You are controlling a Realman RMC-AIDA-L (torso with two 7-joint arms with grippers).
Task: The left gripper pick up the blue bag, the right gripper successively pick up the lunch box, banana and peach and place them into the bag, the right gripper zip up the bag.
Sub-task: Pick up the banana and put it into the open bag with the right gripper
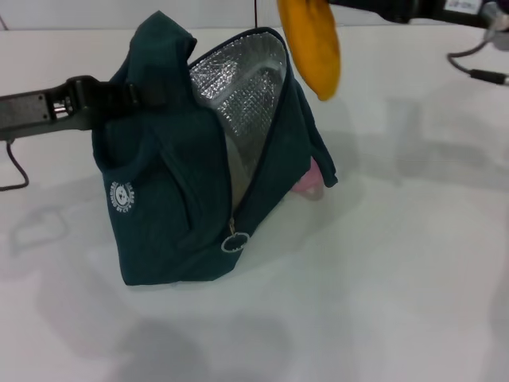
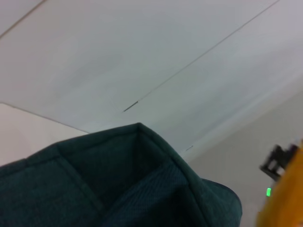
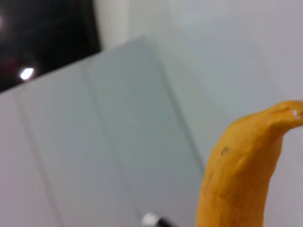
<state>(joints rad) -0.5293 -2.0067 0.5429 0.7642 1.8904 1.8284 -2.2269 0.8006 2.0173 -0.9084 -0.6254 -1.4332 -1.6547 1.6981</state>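
Note:
The blue bag stands open on the white table, its silver lining facing up and its ring zip pull hanging at the front. My left gripper reaches in from the left and is shut on the bag's upper left fabric, holding it up; the fabric also shows in the left wrist view. My right gripper, at the top edge, holds the banana hanging just above the bag's opening, to its right. The banana also shows in the right wrist view and the left wrist view. The peach peeks out pink behind the bag's right side. The lunch box is hidden.
The white table spreads around the bag. A black cable hangs from my right arm at the far right, and another cable loops at the left edge under my left arm.

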